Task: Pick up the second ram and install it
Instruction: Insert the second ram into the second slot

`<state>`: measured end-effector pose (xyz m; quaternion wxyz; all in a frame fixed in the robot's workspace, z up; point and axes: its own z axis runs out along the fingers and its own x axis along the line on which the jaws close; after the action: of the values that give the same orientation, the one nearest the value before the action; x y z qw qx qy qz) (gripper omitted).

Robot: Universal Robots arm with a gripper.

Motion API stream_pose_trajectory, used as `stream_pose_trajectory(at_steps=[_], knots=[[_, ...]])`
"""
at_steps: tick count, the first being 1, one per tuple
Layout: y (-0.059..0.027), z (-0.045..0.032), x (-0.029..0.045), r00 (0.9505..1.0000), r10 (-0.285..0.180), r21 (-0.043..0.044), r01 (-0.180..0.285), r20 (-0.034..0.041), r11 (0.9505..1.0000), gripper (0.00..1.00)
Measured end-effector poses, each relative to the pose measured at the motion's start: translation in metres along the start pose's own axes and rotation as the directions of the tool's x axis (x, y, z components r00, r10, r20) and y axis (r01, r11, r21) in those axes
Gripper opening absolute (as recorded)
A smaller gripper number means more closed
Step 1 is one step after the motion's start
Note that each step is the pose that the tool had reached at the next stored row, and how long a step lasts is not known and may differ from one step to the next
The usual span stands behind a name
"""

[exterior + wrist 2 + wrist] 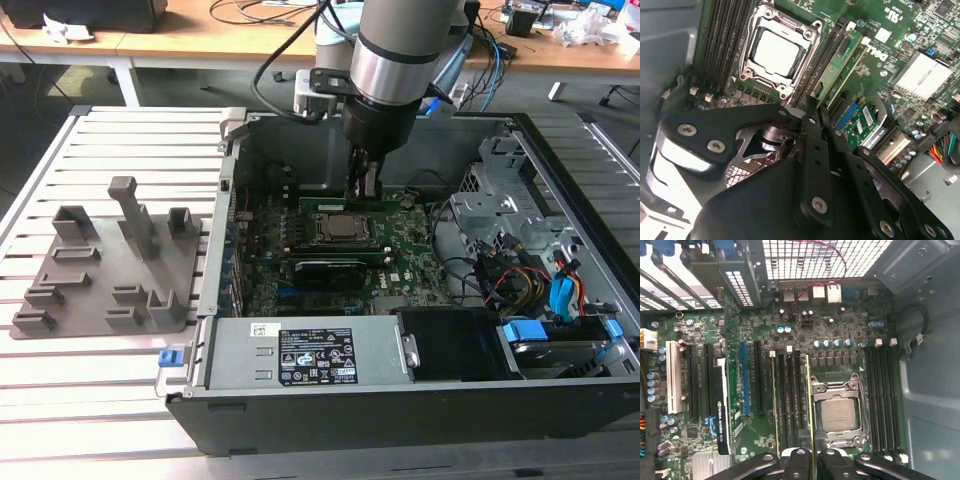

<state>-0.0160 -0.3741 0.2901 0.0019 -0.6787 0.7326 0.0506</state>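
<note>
The second ram [809, 405] is a thin green stick seen edge-on, running along the memory slot right beside the CPU socket [837, 412]. My gripper [812, 460] is shut on the middle of it, with a black finger on each side. In the second wrist view the ram [840, 65] shows its green face and black chips and reaches away from the gripper [815, 112] next to the socket [775, 50]. In the exterior view the gripper [365, 190] is down inside the open computer case, with the ram [335, 204] lying level just behind the socket [340, 230]. Whether the ram is seated I cannot tell.
A grey fixture [110, 265] with upright posts lies on the slatted table at the exterior view's left. A power supply [300, 355] fills the case's near side, and a drive cage with cables [520, 260] is at the right. A black expansion card [722, 405] stands several slots away.
</note>
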Motion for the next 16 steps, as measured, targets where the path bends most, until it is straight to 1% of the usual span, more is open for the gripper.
stream_pose_trajectory(at_steps=[5,8,11,16], knots=[[-0.0003,0.0069,0.0004,1.0,0.0,0.0,0.0,0.0,1.0,0.14],[-0.0007,0.0129,0.0008,1.0,0.0,0.0,0.0,0.0001,1.0,0.14],[-0.0009,0.0162,0.0011,1.0,0.0,-0.0001,0.0,0.0,1.0,0.14],[-0.0015,0.0241,0.0016,1.0,0.0,0.0,0.0,0.0,1.0,0.14]])
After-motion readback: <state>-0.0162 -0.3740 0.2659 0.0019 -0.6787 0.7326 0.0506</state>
